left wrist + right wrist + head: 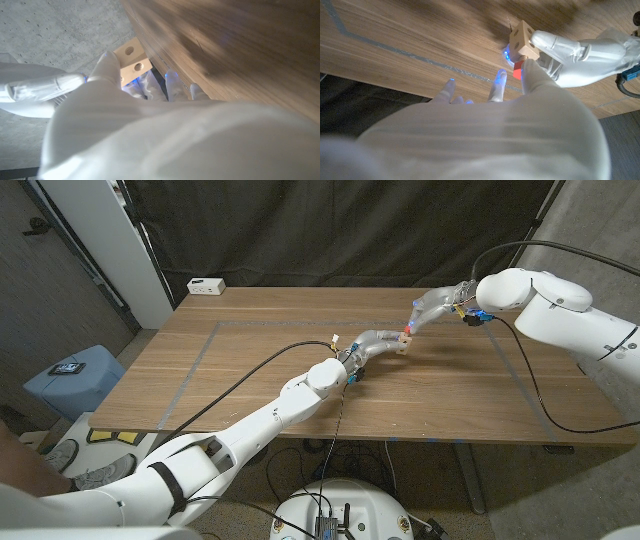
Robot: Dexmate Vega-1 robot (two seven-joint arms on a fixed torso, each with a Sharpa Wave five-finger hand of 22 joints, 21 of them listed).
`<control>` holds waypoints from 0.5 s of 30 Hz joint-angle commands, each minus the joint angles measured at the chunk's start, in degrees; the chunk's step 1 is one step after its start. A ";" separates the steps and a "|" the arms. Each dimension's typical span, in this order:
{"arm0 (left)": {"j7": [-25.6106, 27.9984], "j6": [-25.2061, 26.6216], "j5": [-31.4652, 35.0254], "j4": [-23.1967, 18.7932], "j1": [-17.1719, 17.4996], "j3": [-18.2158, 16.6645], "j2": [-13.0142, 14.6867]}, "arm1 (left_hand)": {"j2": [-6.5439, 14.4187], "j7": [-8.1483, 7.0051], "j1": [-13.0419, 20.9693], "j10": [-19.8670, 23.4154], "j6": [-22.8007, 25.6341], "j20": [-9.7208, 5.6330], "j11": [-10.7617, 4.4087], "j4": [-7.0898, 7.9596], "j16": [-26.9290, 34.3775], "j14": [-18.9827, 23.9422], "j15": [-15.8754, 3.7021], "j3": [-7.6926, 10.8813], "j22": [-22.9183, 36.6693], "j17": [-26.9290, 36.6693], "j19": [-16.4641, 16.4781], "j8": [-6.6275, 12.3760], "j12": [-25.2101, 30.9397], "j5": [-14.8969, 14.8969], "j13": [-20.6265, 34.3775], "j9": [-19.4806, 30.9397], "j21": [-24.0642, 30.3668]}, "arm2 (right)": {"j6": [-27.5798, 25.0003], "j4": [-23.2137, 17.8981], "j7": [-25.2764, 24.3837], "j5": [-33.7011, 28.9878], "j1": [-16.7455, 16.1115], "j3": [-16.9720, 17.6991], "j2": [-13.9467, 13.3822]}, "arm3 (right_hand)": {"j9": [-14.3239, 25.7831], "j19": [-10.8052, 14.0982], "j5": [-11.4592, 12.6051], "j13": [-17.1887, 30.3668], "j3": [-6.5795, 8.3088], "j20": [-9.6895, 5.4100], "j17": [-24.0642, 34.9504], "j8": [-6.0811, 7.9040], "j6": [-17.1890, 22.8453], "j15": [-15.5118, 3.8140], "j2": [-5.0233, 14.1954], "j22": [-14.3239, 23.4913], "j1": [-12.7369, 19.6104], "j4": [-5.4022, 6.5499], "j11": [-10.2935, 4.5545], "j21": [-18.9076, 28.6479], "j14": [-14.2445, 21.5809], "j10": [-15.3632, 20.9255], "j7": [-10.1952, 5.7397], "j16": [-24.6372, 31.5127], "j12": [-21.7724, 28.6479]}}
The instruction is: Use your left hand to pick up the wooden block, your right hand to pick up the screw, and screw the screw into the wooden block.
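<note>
1. Head view: nearest the camera is the left arm point(250, 420), which comes in from about 7 o'clock and reaches to the middle of the table point(250, 330). The left hand point(375, 343) grasps the block point(404, 338) at its fingertips, well above the table top. The right arm point(560, 315) enters from 3 o'clock. The right hand point(435, 305) meets the block from about 1 o'clock, and something red shows at the contact. A white box point(206, 285) lies at the far left edge of the table, at about 11 o'clock, well apart from both hands. Grey tape lines point(200, 350) run over the table top.

2. Left wrist view: the back of the left hand point(150, 130) is close to the lens. Its fingers point(111, 65) close on the pale block point(132, 61), which shows two round holes on one face. The right hand point(45, 90) comes to the block from about 9 o'clock.

3. Right wrist view: the right hand point(490, 135) is open beside a screw point(518, 69) with a red part, and its fingers point(496, 85) are spread. The screw touches the block point(522, 41), which the left hand point(575, 55) holds from about 3 o'clock. I cannot tell how deep the screw sits in the hole.
</note>
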 commanded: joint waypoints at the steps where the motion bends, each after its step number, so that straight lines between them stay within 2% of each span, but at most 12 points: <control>1: -0.20 -0.05 -0.25 1.14 -0.51 -0.01 -0.48 | 0.13 0.06 1.48 0.76 1.05 -0.36 -0.04 -0.56 -0.09 0.33 -4.32 0.58 0.21 -0.04 -0.01 0.70 0.35 0.21 0.32 0.29 0.25 | 0.35 0.36 -0.89 -0.34 -0.29 -0.15 0.22 | 0.17 0.62 -0.06 0.18 0.21 -0.14 0.35 0.48 0.40 0.12 0.77 0.23 -0.26 0.06 0.28 0.45 0.60 0.37 -0.34 0.53 0.32; 15: -0.59 0.06 -0.59 2.44 -1.25 0.00 -1.02 | -0.01 0.15 1.54 0.95 1.04 -0.28 -0.01 -0.27 -0.15 0.37 -4.29 0.81 0.21 0.03 -0.02 0.63 0.38 0.25 0.34 0.26 0.26 | 0.69 0.59 -2.71 -1.00 -0.89 0.00 0.66 | 0.68 1.25 -0.10 0.16 -0.07 -0.32 0.42 1.85 2.35 -0.14 1.11 0.23 -0.96 0.18 0.13 0.54 1.75 2.30 -0.65 0.88 0.75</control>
